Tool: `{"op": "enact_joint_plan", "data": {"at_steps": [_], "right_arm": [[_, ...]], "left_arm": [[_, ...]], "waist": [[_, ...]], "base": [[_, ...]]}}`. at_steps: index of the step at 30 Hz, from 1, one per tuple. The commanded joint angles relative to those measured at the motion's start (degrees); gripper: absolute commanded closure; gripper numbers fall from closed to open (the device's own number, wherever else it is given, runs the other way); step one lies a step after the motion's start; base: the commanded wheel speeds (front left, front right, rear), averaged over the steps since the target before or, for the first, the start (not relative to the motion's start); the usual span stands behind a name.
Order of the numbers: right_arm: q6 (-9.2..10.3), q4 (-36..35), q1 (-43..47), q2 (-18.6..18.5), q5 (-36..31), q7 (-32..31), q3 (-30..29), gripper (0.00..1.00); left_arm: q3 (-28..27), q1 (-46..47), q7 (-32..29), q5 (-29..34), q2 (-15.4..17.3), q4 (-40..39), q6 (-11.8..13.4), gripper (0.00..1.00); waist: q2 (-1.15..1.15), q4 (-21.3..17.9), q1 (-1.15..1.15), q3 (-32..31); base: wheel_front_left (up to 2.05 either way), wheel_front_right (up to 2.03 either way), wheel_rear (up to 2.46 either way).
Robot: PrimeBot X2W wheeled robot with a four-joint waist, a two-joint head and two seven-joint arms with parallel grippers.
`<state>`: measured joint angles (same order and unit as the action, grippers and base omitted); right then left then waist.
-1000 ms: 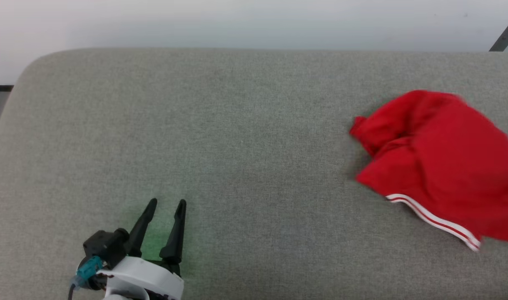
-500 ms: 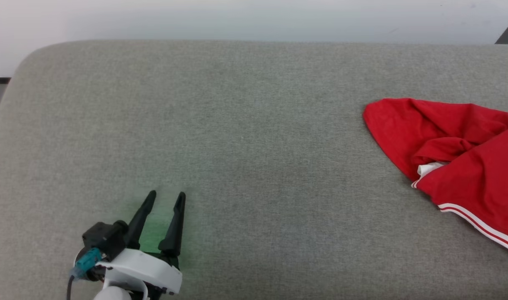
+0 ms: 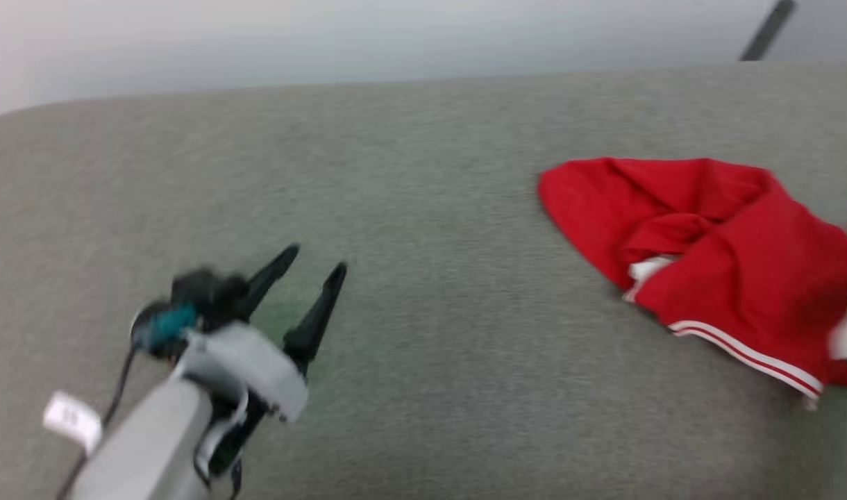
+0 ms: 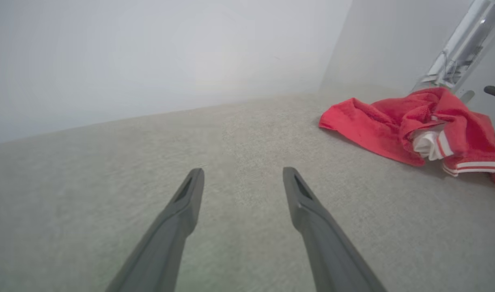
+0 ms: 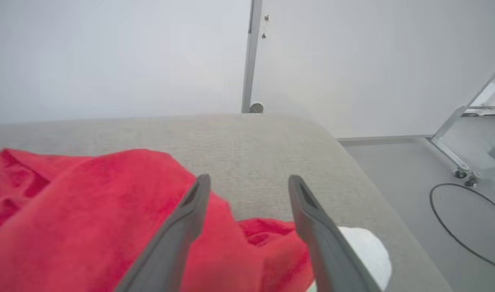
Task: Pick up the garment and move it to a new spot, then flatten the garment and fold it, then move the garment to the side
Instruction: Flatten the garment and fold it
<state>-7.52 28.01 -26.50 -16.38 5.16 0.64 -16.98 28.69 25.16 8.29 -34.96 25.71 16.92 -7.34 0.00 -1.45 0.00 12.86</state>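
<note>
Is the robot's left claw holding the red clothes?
No, the left gripper is open with nothing between its fingers, above the grey cushion, and the red garment lies apart to one side.

Honestly, there was nothing I could actually read anywhere. The only candidate was a little white tag (image 3: 71,419) on a cable (image 3: 121,378), and whatever was printed on it was too blurry to make out.
</note>
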Motion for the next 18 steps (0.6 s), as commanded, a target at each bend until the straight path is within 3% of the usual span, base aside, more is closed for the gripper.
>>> {"op": "enact_joint_plan", "data": {"at_steps": [1,4,7,10,13,18], "right_arm": [[0.06,-2.0,2.0,1.1,2.4,1.1,3.4,0.0],[0.06,-8.4,5.6,2.7,7.1,3.3,13.3,0.0],[0.06,-14.2,9.2,3.6,10.1,4.2,20.4,0.0],[0.06,-18.8,12.1,4.2,11.9,4.1,23.3,0.0],[0.06,-22.7,14.1,4.8,12.8,4.2,24.7,0.0],[0.06,-27.7,15.4,6.3,12.0,4.6,25.1,0.0]], "left_arm": [[1.7,2.1,-2.0,-2.1,0.3,-0.5,-0.2,0.0],[6.2,7.6,-9.4,-8.7,1.7,-1.0,-0.2,0.0],[10.9,12.4,-22.4,-19.9,1.2,-0.8,-0.2,0.0],[14.0,18.1,-34.8,-28.7,0.7,0.7,-0.2,0.0],[15.5,22.6,-42.7,-33.9,-1.3,5.0,-0.2,0.0],[16.5,30.0,-48.6,-37.1,-4.4,12.0,-0.2,0.0]], "waist": [[0.0,-4.2,0.0,-0.7],[0.0,-7.5,0.0,-0.8],[0.0,-10.3,0.0,-0.8],[0.0,-13.2,0.0,-0.1],[0.0,-16.1,0.0,1.5],[0.0,-21.3,0.0,5.1]], "base": [[0.0,0.0,0.0],[0.0,0.0,0.0],[0.0,0.0,0.0],[0.0,0.0,0.0],[0.0,0.0,0.0],[0.0,0.0,0.0]]}}
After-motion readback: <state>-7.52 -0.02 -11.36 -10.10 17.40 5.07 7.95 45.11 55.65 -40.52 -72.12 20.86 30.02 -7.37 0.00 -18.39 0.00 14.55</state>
